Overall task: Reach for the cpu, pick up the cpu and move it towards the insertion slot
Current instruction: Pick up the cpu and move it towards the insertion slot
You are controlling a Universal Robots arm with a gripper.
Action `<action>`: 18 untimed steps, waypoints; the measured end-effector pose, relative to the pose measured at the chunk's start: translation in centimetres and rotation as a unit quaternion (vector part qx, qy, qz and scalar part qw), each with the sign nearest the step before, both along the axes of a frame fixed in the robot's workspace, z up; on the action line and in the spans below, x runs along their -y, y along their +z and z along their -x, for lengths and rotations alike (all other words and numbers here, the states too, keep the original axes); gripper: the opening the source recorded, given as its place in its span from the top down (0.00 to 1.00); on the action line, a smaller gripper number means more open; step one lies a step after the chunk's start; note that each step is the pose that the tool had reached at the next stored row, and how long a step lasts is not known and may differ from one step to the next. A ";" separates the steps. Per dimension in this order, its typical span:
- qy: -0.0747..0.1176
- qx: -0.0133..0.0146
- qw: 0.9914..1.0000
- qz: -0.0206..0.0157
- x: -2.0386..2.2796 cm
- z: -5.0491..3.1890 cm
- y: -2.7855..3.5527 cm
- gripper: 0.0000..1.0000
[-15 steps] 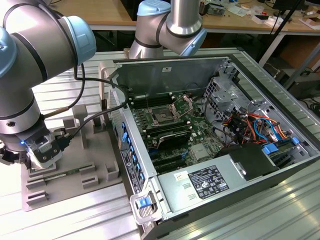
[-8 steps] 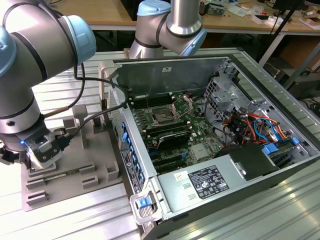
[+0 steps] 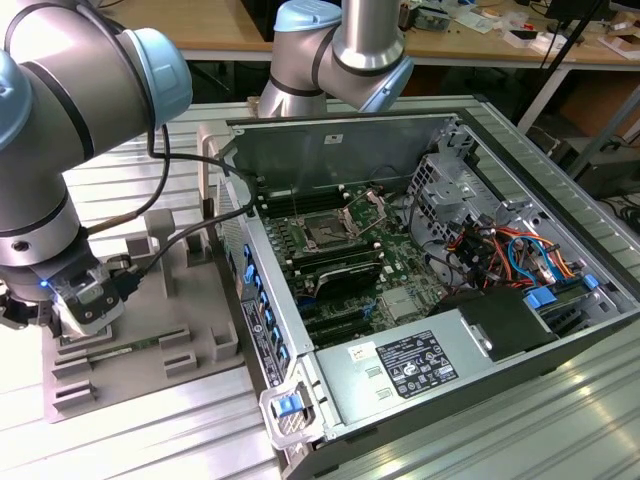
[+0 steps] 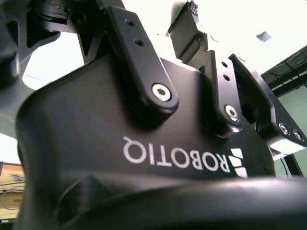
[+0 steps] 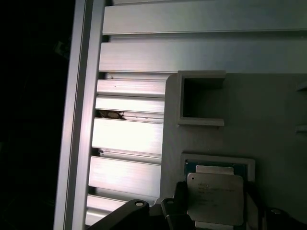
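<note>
The cpu [image 5: 215, 199], a small silvery square chip, lies at a framed pocket of the grey tray [image 5: 273, 120] in the first wrist view. My gripper [image 5: 215, 207] is shut on it, one dark finger [image 5: 176, 213] against each of two opposite edges. In the exterior view the gripper [image 3: 85, 305] is down low on the grey tray [image 3: 150, 375] at the exterior view's left, hiding the chip. The insertion slot [image 3: 325, 233], a dark square socket with its metal frame raised, sits on the green board inside the open computer case, well to the right of the gripper.
A long green memory stick [image 3: 120, 352] lies on the tray near the gripper. The case wall [image 3: 262, 300] stands between tray and board. Cables [image 3: 500, 255] and a power supply [image 3: 410, 365] fill the case's right side. Another arm [image 3: 345, 50] hangs behind it. An empty pocket [image 5: 201, 103] adjoins the chip.
</note>
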State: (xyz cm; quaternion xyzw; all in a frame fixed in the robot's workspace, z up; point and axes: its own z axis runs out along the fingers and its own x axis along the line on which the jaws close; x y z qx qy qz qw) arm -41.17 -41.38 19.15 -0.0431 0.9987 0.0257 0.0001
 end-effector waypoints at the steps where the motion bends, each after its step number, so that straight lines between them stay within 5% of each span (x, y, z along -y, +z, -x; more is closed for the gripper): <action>1: 0.000 0.000 1.000 0.000 0.00 0.00 0.05 0.45; 18: 0.000 0.000 1.000 0.000 0.00 0.00 0.62 0.45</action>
